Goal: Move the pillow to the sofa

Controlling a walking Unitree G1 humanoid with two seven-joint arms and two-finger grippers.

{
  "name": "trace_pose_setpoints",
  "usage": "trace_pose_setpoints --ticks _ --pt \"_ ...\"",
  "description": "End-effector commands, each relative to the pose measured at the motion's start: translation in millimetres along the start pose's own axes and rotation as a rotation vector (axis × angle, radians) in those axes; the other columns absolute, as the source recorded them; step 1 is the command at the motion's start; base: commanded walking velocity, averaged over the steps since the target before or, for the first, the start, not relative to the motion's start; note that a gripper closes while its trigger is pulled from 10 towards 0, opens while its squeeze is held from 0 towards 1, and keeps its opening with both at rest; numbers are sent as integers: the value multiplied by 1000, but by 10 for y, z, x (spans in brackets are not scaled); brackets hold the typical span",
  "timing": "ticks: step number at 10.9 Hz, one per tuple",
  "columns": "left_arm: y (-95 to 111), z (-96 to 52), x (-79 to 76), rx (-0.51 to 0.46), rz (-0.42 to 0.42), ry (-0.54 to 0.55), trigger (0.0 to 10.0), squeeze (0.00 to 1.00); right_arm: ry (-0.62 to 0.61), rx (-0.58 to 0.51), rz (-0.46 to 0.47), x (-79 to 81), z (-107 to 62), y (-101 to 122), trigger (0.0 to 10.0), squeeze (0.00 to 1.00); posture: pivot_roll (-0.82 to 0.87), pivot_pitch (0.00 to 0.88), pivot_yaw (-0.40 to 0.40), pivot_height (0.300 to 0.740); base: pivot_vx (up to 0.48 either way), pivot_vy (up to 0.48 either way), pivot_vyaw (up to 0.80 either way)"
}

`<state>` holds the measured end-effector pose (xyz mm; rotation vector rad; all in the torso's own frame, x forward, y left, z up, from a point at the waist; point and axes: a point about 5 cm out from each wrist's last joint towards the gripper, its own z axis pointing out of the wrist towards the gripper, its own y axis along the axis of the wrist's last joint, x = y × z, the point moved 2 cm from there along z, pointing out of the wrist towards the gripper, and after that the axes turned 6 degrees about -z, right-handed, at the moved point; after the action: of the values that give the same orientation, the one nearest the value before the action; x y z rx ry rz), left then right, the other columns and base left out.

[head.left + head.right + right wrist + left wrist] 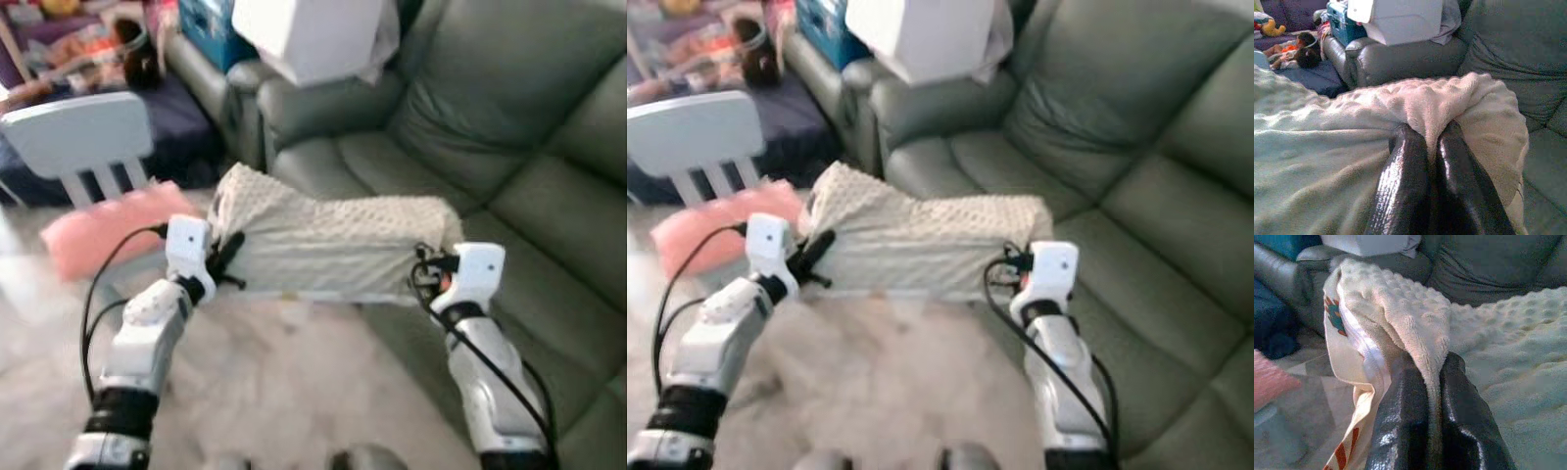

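Observation:
A cream, bumpy-textured pillow (328, 245) hangs in the air between my two arms, just in front of the grey-green sofa (509, 166). My left gripper (227, 257) is shut on the pillow's left end, its fingers (1405, 421) pinching a fold of the fabric. At the right end my right gripper (423, 266) is shut on another fold, fingers (1449, 181) pressed together around it. The pillow's far right corner hangs over the sofa's seat cushion.
A pink cushion (108, 230) lies on a pale blue child's chair (83, 137) to the left. A white box (309, 34) sits on the sofa's armrest. Toys and a dark mat (98, 59) lie at the back left. Pale rug (284, 382) below.

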<state>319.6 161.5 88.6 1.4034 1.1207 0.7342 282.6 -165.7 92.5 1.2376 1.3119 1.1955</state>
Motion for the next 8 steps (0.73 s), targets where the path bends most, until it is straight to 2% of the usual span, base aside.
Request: trace_pose_setpoints --ticks 1,3,8 --pt "91 -43 106 -27 39 35 10000 0 -26 -41 -3 -46 16 100 10000 0 -68 14 -29 740 0 461 0" --pt "104 -57 103 -46 44 36 10000 0 -28 -37 -2 -45 15 86 10000 0 -67 17 -28 740 0 0 0" --pt "124 -76 36 -62 26 -29 10000 0 -27 -29 -2 -27 13 69 10000 0 -68 25 -22 740 0 0 -800"
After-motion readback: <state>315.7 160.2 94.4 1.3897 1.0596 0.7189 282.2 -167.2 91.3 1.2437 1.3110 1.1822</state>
